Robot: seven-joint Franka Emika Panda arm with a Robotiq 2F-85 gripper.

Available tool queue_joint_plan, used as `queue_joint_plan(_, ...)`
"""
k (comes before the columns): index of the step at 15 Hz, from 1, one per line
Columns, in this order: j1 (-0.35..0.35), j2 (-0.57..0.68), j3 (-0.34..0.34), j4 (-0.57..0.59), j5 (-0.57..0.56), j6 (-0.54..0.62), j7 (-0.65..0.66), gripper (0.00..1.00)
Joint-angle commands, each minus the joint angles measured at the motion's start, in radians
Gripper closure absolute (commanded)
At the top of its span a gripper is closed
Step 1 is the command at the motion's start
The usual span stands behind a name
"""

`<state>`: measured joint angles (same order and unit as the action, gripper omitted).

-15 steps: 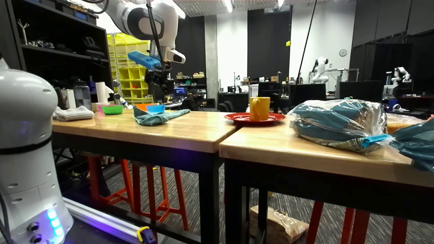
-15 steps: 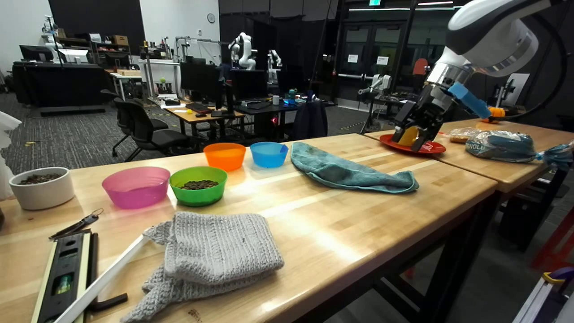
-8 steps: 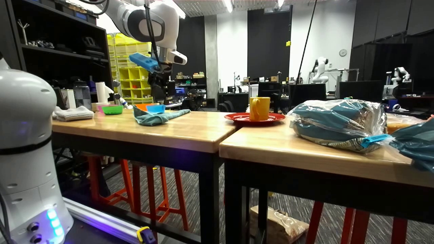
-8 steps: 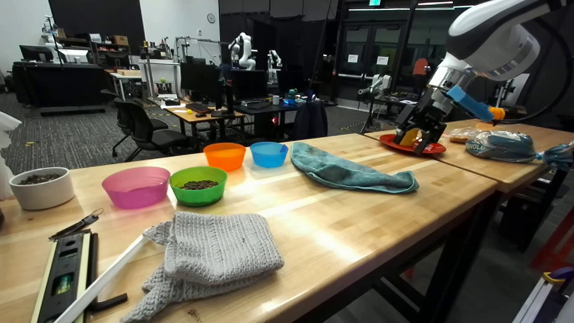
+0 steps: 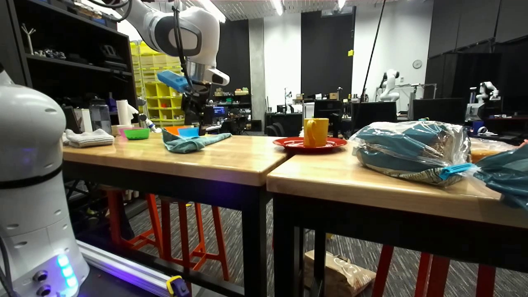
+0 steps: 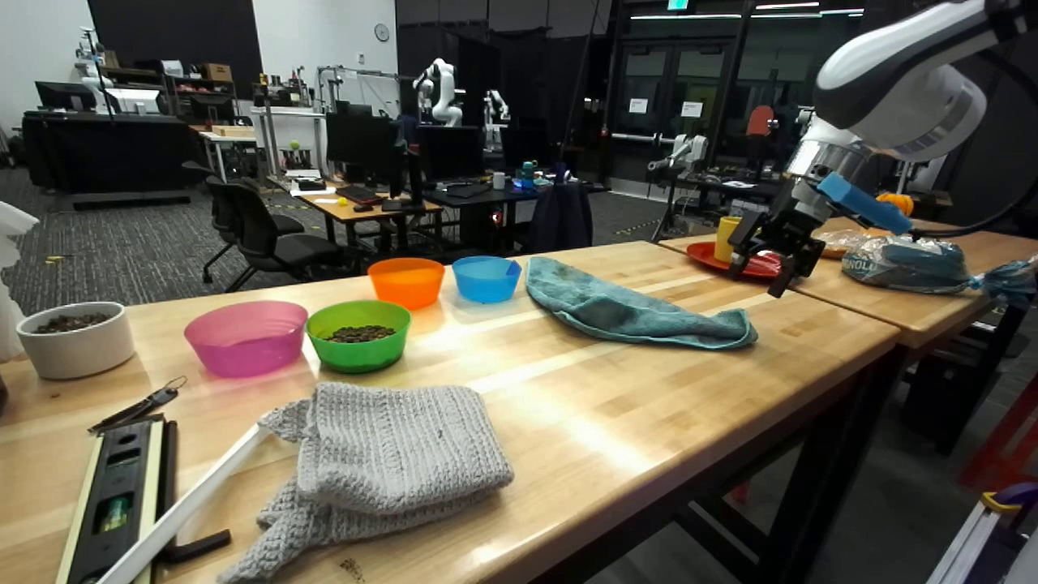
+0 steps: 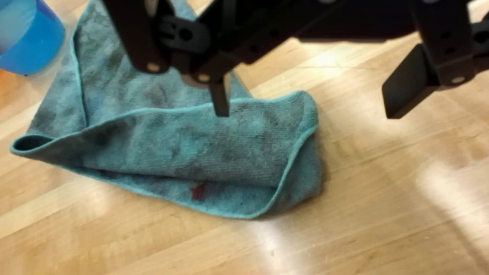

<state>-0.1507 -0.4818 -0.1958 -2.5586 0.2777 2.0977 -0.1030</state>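
Observation:
My gripper (image 7: 309, 109) stands open with nothing between its fingers. In the wrist view, one finger (image 7: 220, 101) overlaps the folded teal cloth (image 7: 172, 149), while the other finger (image 7: 407, 86) is over bare wood beyond its right edge. The cloth lies loosely folded on the wooden table, with a small dark red mark on it. In an exterior view the gripper (image 6: 757, 280) hangs above the table by the right end of the cloth (image 6: 641, 312), apparently not touching it. A blue bowl (image 7: 38, 42) sits beside the cloth's far end.
On the adjoining table are a red plate (image 5: 284, 142) with a yellow mug (image 5: 316, 132) and bagged bread (image 5: 412, 144). Orange (image 6: 405, 284), pink (image 6: 247, 337), green (image 6: 357, 353) and white (image 6: 77, 349) bowls, a grey knitted cloth (image 6: 397, 446) and a level (image 6: 117, 503) share the cloth's table.
The gripper has come down and shifted right in one exterior view, uncovering the yellow mug where it was partly hidden. The fingers stay open; the cloth has not moved.

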Motion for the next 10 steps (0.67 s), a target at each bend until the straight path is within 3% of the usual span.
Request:
queue_joint_plan(1,0.004,-0.016,-0.015,-0.035,0.031,-0.012,0.009,0.0)
queue_joint_plan(10,0.0,0.002,-0.02,-0.053,0.127,-0.023,0.027,0.0)
